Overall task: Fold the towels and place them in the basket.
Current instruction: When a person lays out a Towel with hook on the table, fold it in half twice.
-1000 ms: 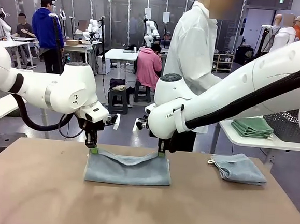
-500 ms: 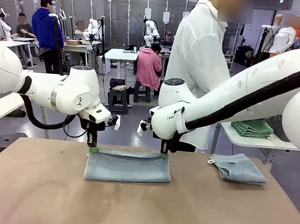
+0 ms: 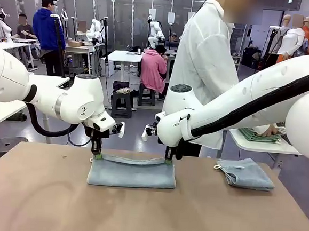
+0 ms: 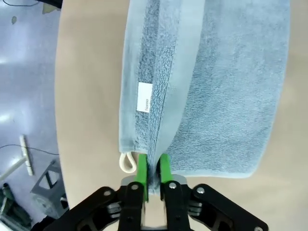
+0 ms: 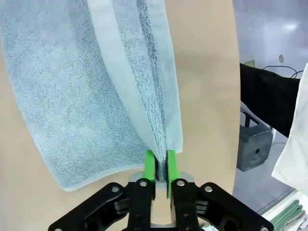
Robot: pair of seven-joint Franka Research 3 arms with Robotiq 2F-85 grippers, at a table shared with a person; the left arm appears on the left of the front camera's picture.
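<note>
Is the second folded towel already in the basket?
No, the folded towel lies on the bare table, right of the towel between the grippers.

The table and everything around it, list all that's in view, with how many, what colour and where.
towel: one, pale blue-grey, folded flat at table centre, its far edge between both grippers' pads
second towel: one, pale blue-grey, folded, on the table's right side
green cloths: a stack, green, on the white side table at right, the person's hand on them
table: one, tan, in the foreground
person: one, white coat, standing at the far side
left gripper: one, black with green pads, at the towel's far left corner
right gripper: one, black with green pads, at the towel's far right corner
</note>
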